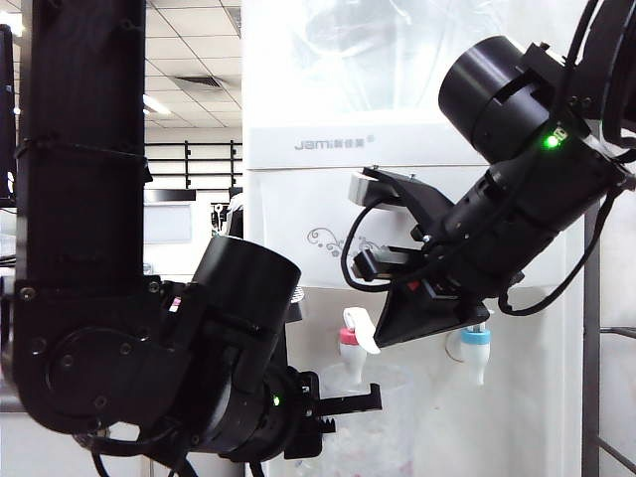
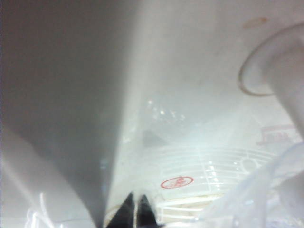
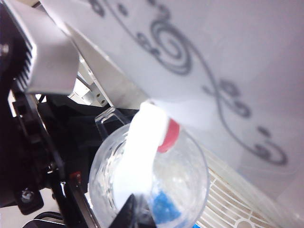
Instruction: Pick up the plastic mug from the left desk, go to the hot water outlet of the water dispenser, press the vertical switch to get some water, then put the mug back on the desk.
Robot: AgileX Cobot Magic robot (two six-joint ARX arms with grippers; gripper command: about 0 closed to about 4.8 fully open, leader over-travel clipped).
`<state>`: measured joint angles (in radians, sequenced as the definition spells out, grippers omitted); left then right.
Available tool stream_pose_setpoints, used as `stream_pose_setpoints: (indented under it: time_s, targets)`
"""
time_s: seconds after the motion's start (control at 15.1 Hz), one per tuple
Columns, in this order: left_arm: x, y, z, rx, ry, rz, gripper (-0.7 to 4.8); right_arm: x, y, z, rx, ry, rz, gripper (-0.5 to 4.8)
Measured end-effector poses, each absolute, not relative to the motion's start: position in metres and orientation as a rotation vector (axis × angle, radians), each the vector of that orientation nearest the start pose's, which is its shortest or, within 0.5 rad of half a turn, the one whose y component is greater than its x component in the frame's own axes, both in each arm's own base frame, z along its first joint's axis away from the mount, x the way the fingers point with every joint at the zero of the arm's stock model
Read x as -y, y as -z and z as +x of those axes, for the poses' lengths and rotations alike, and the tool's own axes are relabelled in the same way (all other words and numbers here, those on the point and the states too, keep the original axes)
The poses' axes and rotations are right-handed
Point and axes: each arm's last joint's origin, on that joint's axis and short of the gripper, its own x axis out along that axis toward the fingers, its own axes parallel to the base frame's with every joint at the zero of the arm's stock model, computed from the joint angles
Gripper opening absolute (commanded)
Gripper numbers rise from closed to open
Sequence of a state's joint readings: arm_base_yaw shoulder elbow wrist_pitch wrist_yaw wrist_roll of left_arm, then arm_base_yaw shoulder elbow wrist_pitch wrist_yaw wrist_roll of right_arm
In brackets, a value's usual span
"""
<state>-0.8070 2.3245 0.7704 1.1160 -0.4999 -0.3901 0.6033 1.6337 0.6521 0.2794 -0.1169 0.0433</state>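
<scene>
Across the exterior view, centre: water dispenser (image 1: 417, 149), a white box with a grey Jam logo and grey swirls, fills the middle and right of the frame.
Hot water outlet (image 1: 350, 350): pink-red-collared tap at lower centre, nozzle pointing down.
Vertical switch (image 1: 361, 330): white hooked lever on top of that tap, just beside the tip of the right arm's black hardware.
Cold tap (image 1: 475, 348): blue-collared, right of the red one, partly behind the right arm.
Plastic mug (image 1: 383, 422): clear and faint, directly below the red tap at the bottom centre.
Left gripper (image 1: 348, 409): at lower centre, black fingers pointing right at the mug's side, closed on its thin handle.
Right gripper (image 1: 397, 323): reaching down-left from the upper right; its fingertips are against the white lever.

Left wrist view: left gripper (image 2: 135, 211) at the bottom centre with both dark fingers drawn together; dispenser front (image 2: 190, 71) white and blurred; drip grille (image 2: 213, 166) pale with a red oval mark; mug wall (image 2: 266, 194) clear at lower right.

Right wrist view: right gripper (image 3: 135, 213) at the bottom centre, fingers pressed together, touching the white switch (image 3: 140, 152); red collar (image 3: 168, 135) beside it; mug (image 3: 190, 190) beneath, rim open, its handle (image 3: 108, 121) toward the dark left arm.
</scene>
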Motion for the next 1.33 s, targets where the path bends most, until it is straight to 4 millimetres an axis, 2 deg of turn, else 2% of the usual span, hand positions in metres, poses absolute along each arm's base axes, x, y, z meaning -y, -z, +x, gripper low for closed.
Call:
stream_pose_setpoints:
  time_s: [0.66,0.86,1.0,1.19,1.33]
  targets:
    - [0.243,-0.013,0.252,-0.4,0.228,-0.116,-0.05,-0.169,-0.138,0.24,-0.707,-0.671,-0.131,-0.02]
    - [0.243,-0.013,0.252,-0.4,0.228,-0.115,-0.05,-0.166,-0.162,0.236,-0.637,-0.67,-0.113,-0.02]
    - [0.243,-0.013,0.252,-0.4,0.228,-0.115,-0.05,-0.159,-0.184,0.226,-0.614,-0.673,-0.107,-0.02]
    - [0.243,-0.013,0.252,-0.4,0.228,-0.115,-0.05,-0.145,-0.197,0.206,-0.62,-0.67,-0.103,-0.02]
    - [0.243,-0.013,0.252,-0.4,0.228,-0.115,-0.05,-0.134,-0.225,0.189,-0.537,-0.663,-0.063,-0.02]
